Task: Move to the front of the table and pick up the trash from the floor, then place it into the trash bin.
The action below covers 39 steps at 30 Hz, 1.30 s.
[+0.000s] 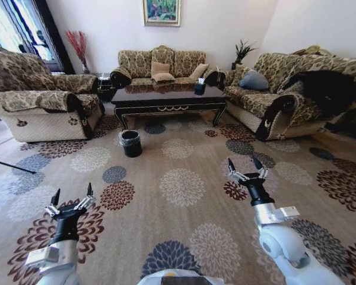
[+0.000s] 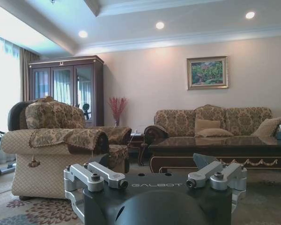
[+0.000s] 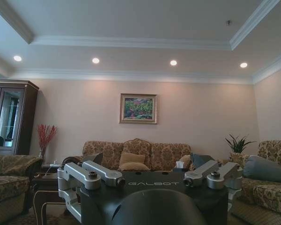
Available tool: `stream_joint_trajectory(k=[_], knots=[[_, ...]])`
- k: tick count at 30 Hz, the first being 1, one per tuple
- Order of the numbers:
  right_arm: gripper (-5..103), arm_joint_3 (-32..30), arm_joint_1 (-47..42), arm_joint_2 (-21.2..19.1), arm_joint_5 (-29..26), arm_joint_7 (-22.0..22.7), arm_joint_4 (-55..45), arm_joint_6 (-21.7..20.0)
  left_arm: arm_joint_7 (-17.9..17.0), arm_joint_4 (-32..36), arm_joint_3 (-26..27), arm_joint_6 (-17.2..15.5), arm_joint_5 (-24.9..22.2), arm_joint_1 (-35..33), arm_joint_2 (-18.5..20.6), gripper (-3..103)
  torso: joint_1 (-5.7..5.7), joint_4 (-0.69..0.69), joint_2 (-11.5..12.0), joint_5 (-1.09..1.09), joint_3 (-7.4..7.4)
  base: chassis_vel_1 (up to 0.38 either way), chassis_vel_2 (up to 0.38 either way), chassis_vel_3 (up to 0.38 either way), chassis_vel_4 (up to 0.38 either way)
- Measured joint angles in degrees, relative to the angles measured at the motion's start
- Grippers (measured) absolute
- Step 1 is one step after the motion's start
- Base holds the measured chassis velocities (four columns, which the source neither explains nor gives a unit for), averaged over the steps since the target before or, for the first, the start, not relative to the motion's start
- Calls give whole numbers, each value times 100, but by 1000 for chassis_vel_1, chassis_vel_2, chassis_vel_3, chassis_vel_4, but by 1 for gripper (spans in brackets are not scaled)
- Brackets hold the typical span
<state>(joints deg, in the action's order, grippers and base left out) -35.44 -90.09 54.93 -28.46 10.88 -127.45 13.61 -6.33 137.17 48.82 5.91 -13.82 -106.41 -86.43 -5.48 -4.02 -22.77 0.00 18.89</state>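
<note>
Both grippers, left [image 1: 72,194] and right [image 1: 245,164], spread open; table [image 1: 166,95] legs partly shadowed.

Black bin [image 1: 130,143] beside dark table [image 1: 166,95]

Bright daylight from the window [image 1: 12,27], recessed ceiling spotlights [image 3: 173,62] glowing, wide-angle bending at edges

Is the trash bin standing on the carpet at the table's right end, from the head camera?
No. The trash bin stands on the carpet by the front left corner of the table.
</note>
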Motion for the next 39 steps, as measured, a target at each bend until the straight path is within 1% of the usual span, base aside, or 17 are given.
stream_joint_trajectory(k=[6, 14, 16, 19, 27, 30, 32, 39], knots=[[100, 0, 0, 0, 0, 0, 0, 0, 0, 0, 0, 0, 0, 0, 0, 100, -45, 0, -114, 0, 70, 0, 0, 0, 0], [100, 0, 0, 0, 0, 0, 0, 0, 0, 0, 0, 0, 0, 0, 0, 100, -115, 0, -319, 0, 203, 0, 0, 0, 0], [100, 0, 0, 0, 0, 0, 0, 0, 0, 0, 0, 0, 0, 0, 0, 100, -119, 0, -330, 0, 211, 0, 0, 0, 0], [100, 0, 0, 0, 0, 0, 0, 0, 0, 0, 0, 0, 0, 0, 0, 100, -159, 0, -439, 0, 280, 0, 0, 0, 0], [100, 0, 0, 0, 0, 0, 0, 0, 0, 0, 0, 0, 0, 0, 0, 100, -222, 0, -596, 0, 375, 0, 0, 0, 0], [100, 0, 0, 0, 0, 0, 0, 0, 0, 0, 0, 0, 0, 0, 0, 100, -272, 0, -703, 0, 432, 0, 0, 0, 0], [100, 0, -1, 0, 0, 0, 0, 0, 0, 0, 0, 0, 0, 0, 0, 100, -280, 0, -721, 0, 441, 0, 0, 0, 0], [100, 0, 0, 0, 0, 0, 0, 0, 0, 0, 0, 0, 0, 0, 0, 100, -346, 0, -911, 0, 563, 0, 0, 0, 0]])
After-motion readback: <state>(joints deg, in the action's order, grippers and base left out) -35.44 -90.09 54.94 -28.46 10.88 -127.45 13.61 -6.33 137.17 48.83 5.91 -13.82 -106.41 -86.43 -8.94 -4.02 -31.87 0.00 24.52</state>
